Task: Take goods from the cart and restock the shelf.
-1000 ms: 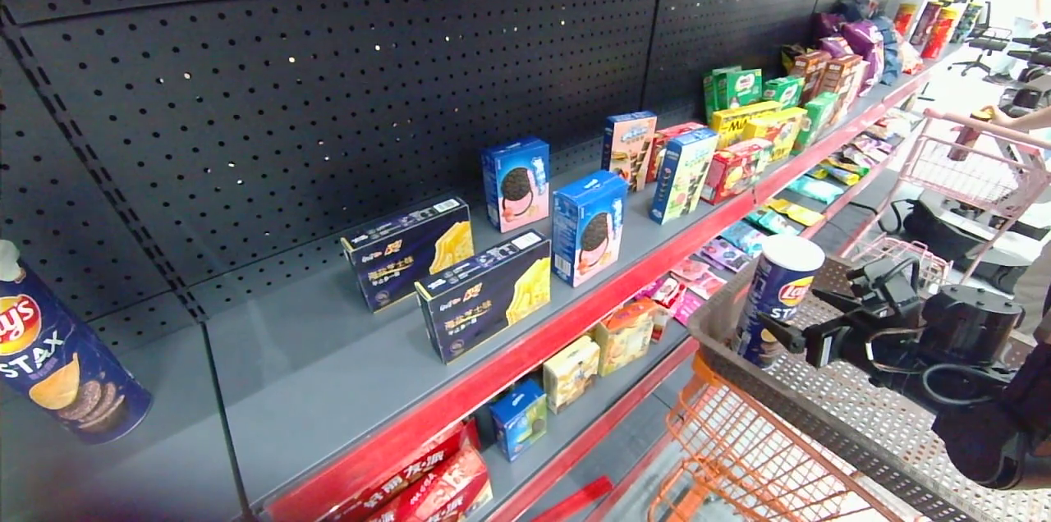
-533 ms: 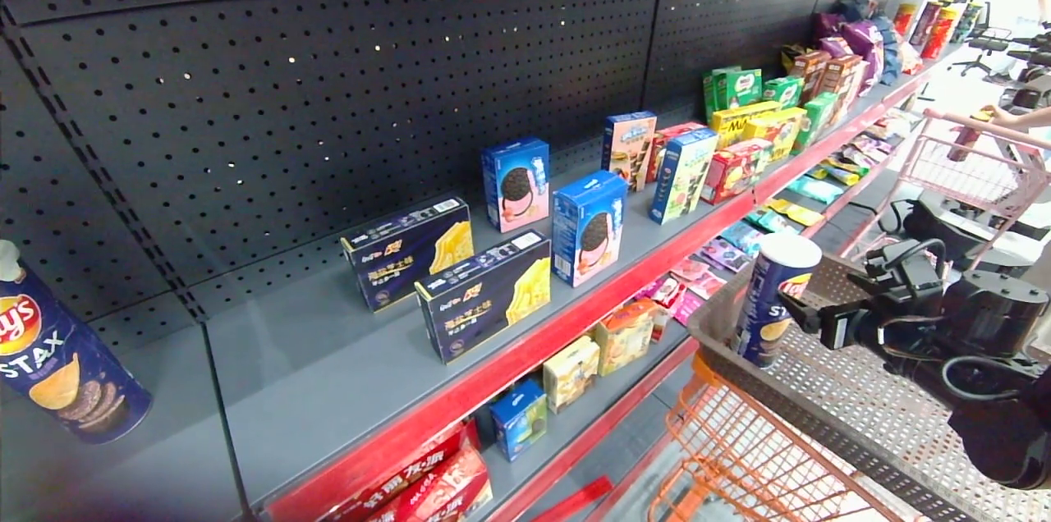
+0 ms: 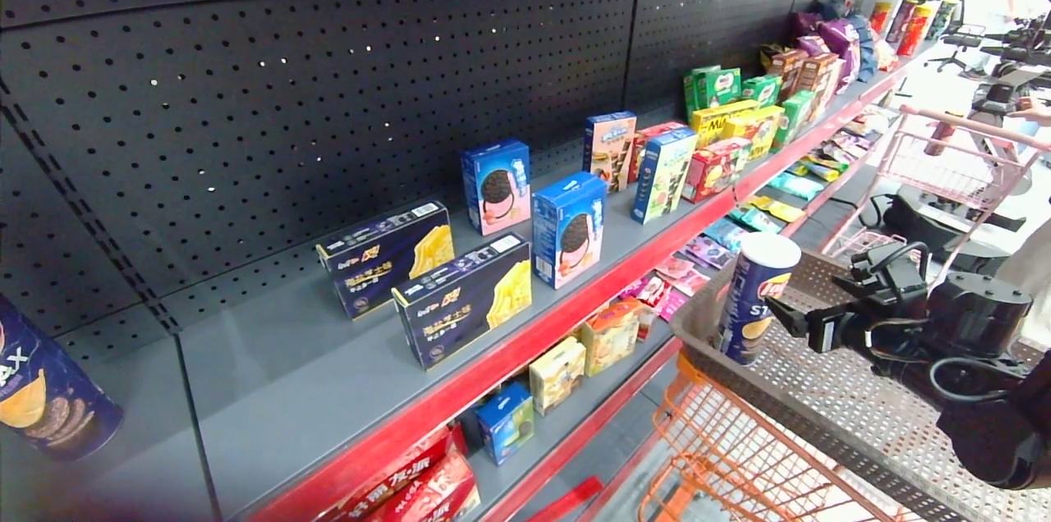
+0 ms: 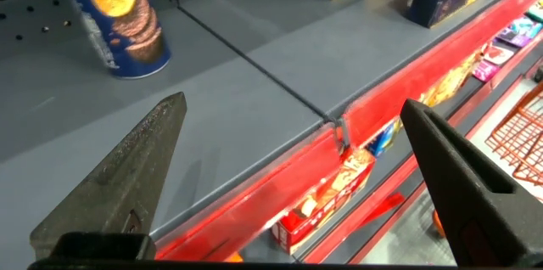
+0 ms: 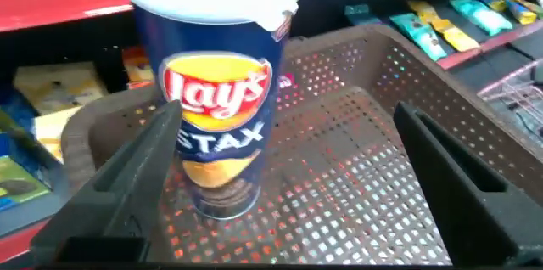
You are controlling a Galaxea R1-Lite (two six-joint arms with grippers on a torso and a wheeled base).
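A blue chip can (image 3: 751, 296) with a white lid stands upright in the brown perforated cart tray (image 3: 829, 423). My right gripper (image 3: 809, 300) is open just beside it, at mid height. In the right wrist view the can (image 5: 216, 109) stands ahead of the open gripper (image 5: 288, 185), nearer one finger, and is not held. My left gripper (image 4: 288, 177) is open and empty over the grey shelf board (image 4: 254, 75). A second blue chip can (image 4: 119, 15) stands on that board, also seen at the far left as the shelf can (image 3: 41, 407).
Navy boxes (image 3: 460, 300) and blue cookie boxes (image 3: 566, 226) stand farther along the shelf (image 3: 312, 391), with bare board between them and the shelf can. An orange wire basket (image 3: 739, 464) hangs under the tray. A pink cart (image 3: 952, 169) stands at the right.
The head view has swung, shifting the whole picture left. My right gripper has risen a little beside the can in the cart. The can itself has stayed put.
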